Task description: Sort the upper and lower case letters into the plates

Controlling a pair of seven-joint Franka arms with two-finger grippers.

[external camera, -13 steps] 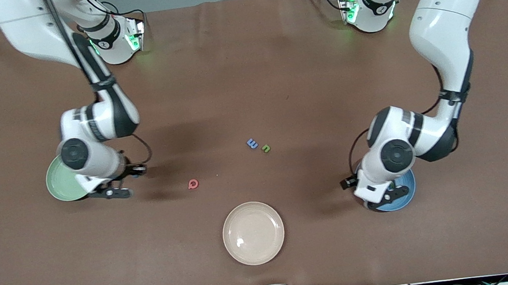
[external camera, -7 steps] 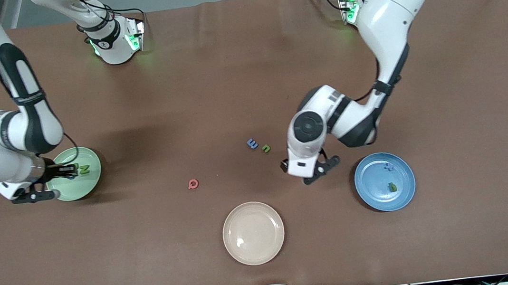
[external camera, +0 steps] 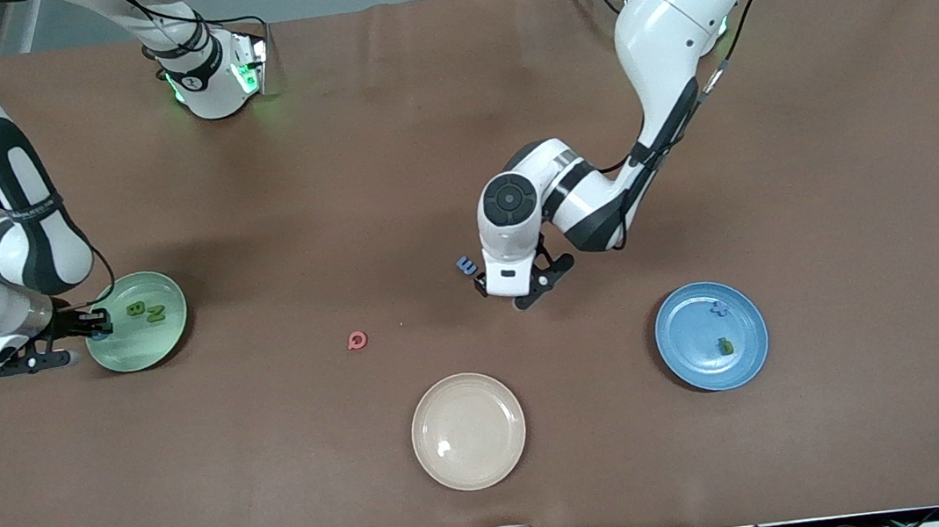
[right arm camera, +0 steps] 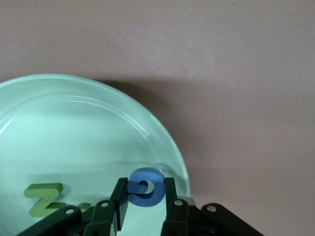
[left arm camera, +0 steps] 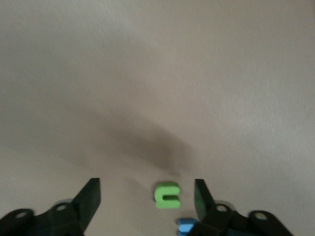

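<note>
In the front view, the left gripper [external camera: 523,288] hangs low over the middle of the table [external camera: 821,170], just beside the blue m [external camera: 466,265]. The right gripper [external camera: 94,324] is over the edge of the mint green plate [external camera: 145,352], at the right arm's end of the table. A green B [external camera: 136,309] and a green N [external camera: 156,313] lie in this plate. The blue plate [external camera: 693,362], at the left arm's end, holds a small blue letter [external camera: 718,307] and a small green letter [external camera: 724,347]. A red Q [external camera: 357,340] lies alone on the table, and the cream plate [external camera: 472,466], nearest to the camera, holds nothing.

In the left wrist view, the jaws stand wide, with the green n [left arm camera: 168,195] on the table between the fingers [left arm camera: 91,196], touching neither. The n lies flat. Its legs point toward one finger and its arch toward the other, so we judge that its longer axis runs along the closing line.

In the right wrist view, the right gripper's jaws are clamped on a round blue letter [right arm camera: 145,188], held over the rim of the mint plate.

We judge two steps in hand: a pick of the n and a drop into the mint plate. Next, the left gripper needs to close squarely on the n without pushing the m; the right gripper needs to come fully over the plate before letting go.
</note>
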